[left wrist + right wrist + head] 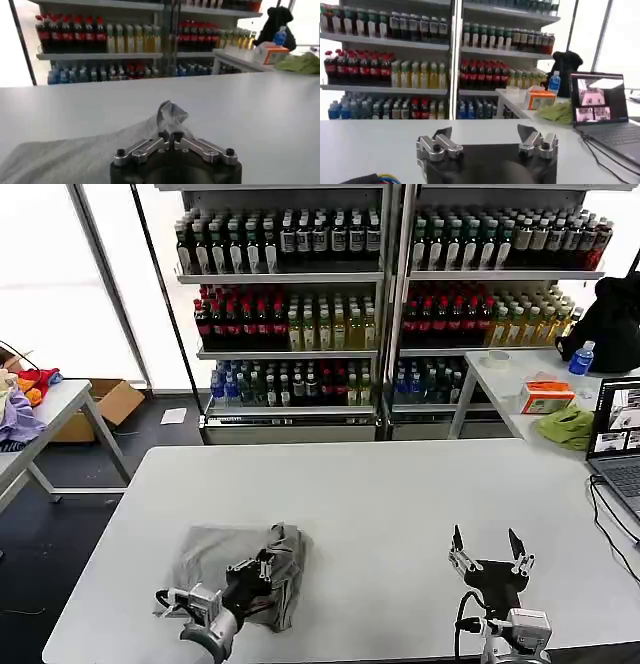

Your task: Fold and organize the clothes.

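A light grey shirt (215, 556) lies crumpled on the white table (380, 494) at the front left. My left gripper (268, 562) is shut on a pinched fold of the shirt's right edge, which stands up as a small peak (171, 116) between the fingertips in the left wrist view. The rest of the cloth (65, 155) spreads flat behind the gripper (171, 135). My right gripper (490, 549) hovers open over bare table at the front right, its jaws wide apart (485, 135) with nothing between them.
A laptop (620, 439) with cables sits at the table's right edge. A side table (520, 374) behind it holds a lime-green cloth (567, 427), an orange box and a bottle. Drink shelves (380, 294) line the back. Another table with coloured garments (25, 399) stands far left.
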You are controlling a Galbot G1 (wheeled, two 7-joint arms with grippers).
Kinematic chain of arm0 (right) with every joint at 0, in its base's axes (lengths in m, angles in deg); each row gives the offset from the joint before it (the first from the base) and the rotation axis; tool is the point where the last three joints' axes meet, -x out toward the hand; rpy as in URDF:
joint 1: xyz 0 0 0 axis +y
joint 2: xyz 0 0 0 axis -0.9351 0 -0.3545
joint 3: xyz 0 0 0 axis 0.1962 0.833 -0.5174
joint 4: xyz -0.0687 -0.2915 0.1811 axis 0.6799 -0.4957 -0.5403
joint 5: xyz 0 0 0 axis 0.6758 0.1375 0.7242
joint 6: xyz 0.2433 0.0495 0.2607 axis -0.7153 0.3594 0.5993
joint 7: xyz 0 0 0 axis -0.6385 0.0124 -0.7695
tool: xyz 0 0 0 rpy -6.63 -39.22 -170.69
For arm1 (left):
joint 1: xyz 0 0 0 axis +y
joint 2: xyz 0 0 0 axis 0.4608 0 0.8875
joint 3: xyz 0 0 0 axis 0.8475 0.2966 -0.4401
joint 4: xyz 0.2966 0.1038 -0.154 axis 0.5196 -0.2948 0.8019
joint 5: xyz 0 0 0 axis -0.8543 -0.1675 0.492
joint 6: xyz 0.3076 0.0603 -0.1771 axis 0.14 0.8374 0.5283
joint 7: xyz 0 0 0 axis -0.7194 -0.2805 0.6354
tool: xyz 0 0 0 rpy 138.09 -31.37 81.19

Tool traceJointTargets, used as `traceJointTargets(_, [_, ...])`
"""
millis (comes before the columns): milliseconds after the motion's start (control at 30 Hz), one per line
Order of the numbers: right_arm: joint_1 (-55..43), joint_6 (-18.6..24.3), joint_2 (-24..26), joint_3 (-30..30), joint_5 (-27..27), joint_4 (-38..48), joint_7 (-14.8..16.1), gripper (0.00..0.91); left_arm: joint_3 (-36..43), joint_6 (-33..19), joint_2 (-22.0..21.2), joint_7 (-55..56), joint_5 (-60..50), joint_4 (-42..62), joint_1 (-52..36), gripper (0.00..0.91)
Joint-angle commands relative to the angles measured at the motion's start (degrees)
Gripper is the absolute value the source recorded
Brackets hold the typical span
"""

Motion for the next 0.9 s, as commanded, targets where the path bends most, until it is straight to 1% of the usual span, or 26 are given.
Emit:
traceJointTargets(33, [0.6, 0.1, 0.1, 0.0, -0.3, 0.1, 0.1, 0.907, 1.8, -0.1, -2.0, -0.2, -0.1, 3.0, -2.4, 0.000])
traceJointTargets(100, [0.3, 0.0, 0.3, -0.1, -0.1, 0.4, 0.1, 0.907, 1.8, -0.8, -2.5, -0.5, -0.2, 3.4, -2.1, 0.010])
traceJointTargets(133, [0.0, 0.0, 0.4, -0.1, 0.0, 0.5, 0.1, 0.907, 1.8, -0.9, -2.6, -0.5, -0.2, 3.4, -1.9, 0.212])
traceJointTargets(167, [-0.3, 0.0, 0.5, -0.1, 0.2, 0.7, 0.1, 0.907, 1.8, -1.1, -2.7, -0.6, -0.2, 3.3, -1.7, 0.907])
traceJointTargets(433, [-1.7, 0.0, 0.3, 0.8, 0.7, 2.6, -0.2, 0.907, 3.2, -2.3, -3.6, -0.8, 1.9, 2.0, -0.1, 0.907])
traceJointTargets(633, [-3.6, -0.2, 0.3, 1.2, 1.1, 4.1, -0.2, 0.907, 4.8, -2.0, -3.8, -0.6, 11.7, -3.6, 0.6, 0.907])
traceJointTargets(667, [-4.1, -0.3, 0.3, 1.4, 1.2, 4.5, -0.2, 0.907, 4.8, -1.3, -4.3, -0.1, 17.0, -5.9, 0.8, 0.907])
traceJointTargets(700, [-4.2, -0.3, 0.5, 1.4, 1.2, 4.7, -0.2, 0.907, 4.4, -1.1, -4.7, 0.1, 22.7, -7.5, 1.1, 0.907])
traceJointTargets(733, [-4.3, -0.3, 0.6, 1.5, 1.3, 4.8, -0.2, 0.907, 4.1, -1.2, -4.9, 0.3, 23.7, -8.8, 1.3, 0.907])
traceJointTargets(767, [-4.5, -0.2, 0.8, 1.6, 1.3, 5.1, -0.2, 0.907, 2.9, -1.0, -5.5, 1.7, 27.4, -11.3, 1.4, 0.907])
traceJointTargets(833, [-4.9, -0.2, 1.2, 1.7, 1.3, 5.5, -0.2, 0.907, 0.2, -0.7, -5.3, 4.0, 30.8, -13.4, 1.2, 0.907])
traceJointTargets(900, [-5.7, -0.2, 2.3, 2.1, 1.3, 5.9, -0.3, 0.907, -4.4, -1.1, -3.0, 7.1, 32.0, -14.4, 0.3, 0.907])
